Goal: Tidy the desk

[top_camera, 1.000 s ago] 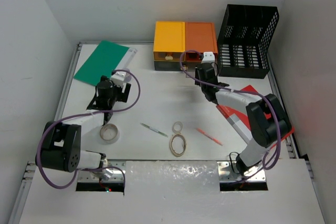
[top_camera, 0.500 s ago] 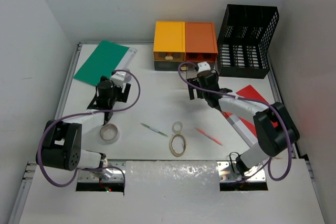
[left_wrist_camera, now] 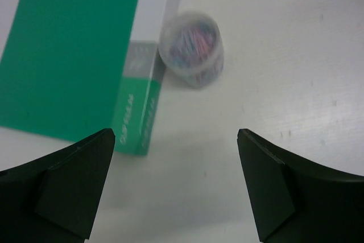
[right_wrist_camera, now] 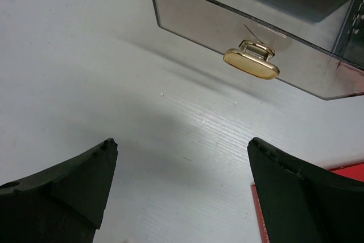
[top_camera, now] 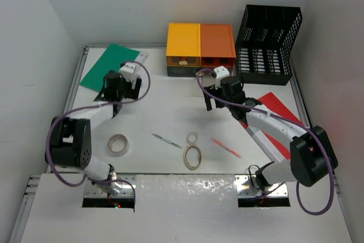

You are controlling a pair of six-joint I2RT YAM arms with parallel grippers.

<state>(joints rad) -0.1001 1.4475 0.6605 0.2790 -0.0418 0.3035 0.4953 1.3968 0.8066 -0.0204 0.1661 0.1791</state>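
Shows the white desk point(top_camera: 170, 106) under both arms. Holds nothing in the left gripper point(left_wrist_camera: 175, 135), spread wide near a small jar point(left_wrist_camera: 191, 49) by a green folder point(left_wrist_camera: 68, 44). Holds nothing in the right gripper point(right_wrist_camera: 182, 140), spread wide near a gold knob point(right_wrist_camera: 250, 64).

Print on green folder point(left_wrist_camera: 133, 119) spine: blurred, unreadable.
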